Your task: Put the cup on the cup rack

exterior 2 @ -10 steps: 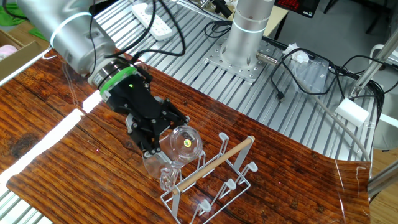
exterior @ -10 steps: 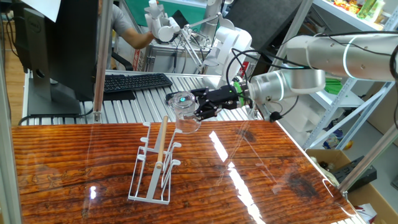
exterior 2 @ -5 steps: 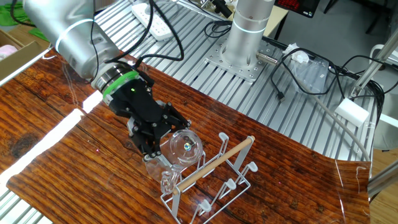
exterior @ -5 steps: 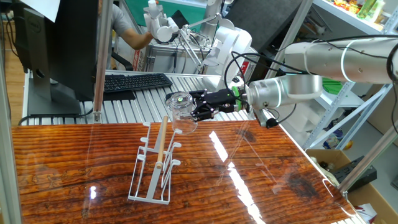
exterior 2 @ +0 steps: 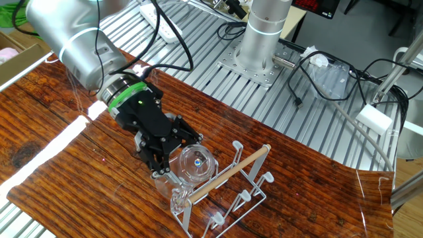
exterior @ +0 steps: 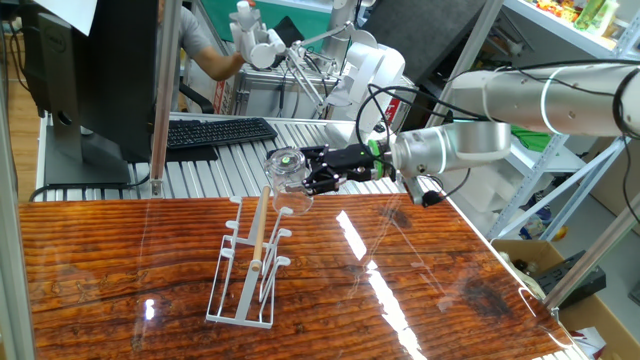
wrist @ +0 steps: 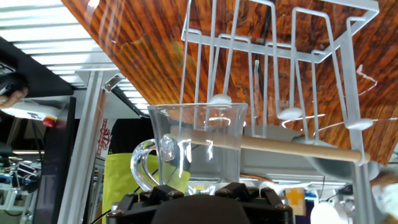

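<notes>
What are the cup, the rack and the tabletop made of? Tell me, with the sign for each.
Cup: clear glass by the look, see-through with bright glints and a looped handle.
Cup rack: thin white-coated wire, probably metal, with a pale matte rod that looks like wood.
Table: dark streaked wood grain, glossy enough to mirror the lights.

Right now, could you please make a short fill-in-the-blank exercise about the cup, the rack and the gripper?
1. The gripper holds a clear glass ____ above the table.
2. The cup rack is made of white ____.
3. The rack's handle is a rod of light ____.
4. The rack stands on the ____ table.

Missing words: cup; wire; wood; wooden
</notes>
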### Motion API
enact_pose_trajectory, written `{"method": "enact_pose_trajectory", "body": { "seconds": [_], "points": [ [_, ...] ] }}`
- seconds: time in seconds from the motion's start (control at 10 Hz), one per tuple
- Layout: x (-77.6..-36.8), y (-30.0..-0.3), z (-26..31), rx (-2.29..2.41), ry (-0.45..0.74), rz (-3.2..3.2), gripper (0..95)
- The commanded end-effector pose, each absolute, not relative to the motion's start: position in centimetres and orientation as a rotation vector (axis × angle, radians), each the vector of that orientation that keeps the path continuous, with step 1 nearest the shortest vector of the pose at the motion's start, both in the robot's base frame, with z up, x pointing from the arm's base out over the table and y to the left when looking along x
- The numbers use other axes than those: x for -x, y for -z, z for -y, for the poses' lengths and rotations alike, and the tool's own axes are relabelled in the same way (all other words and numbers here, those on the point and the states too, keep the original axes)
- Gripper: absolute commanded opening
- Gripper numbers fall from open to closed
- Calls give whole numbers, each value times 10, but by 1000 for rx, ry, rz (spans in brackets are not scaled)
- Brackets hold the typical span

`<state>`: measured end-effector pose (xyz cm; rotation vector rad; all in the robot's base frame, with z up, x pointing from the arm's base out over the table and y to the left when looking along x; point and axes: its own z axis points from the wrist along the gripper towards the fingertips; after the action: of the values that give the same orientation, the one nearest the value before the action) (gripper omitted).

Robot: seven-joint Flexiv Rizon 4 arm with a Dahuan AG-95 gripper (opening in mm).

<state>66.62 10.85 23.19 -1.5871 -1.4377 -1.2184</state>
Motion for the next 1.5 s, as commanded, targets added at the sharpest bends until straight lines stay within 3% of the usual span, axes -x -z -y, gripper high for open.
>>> {"method": "enact_pose_trajectory", "body": {
  "seconds": [0.1, 0.8, 1.4, 1.5],
  "points": [
    [-664, -226, -109, 1579, 1221, 1449, 0],
    [-655, -201, -100, 1519, 1252, 1472, 0],
    [-650, -197, -98, 1443, 1312, 1431, 0],
    [-650, -197, -98, 1430, 1312, 1418, 190]
  ]
}}
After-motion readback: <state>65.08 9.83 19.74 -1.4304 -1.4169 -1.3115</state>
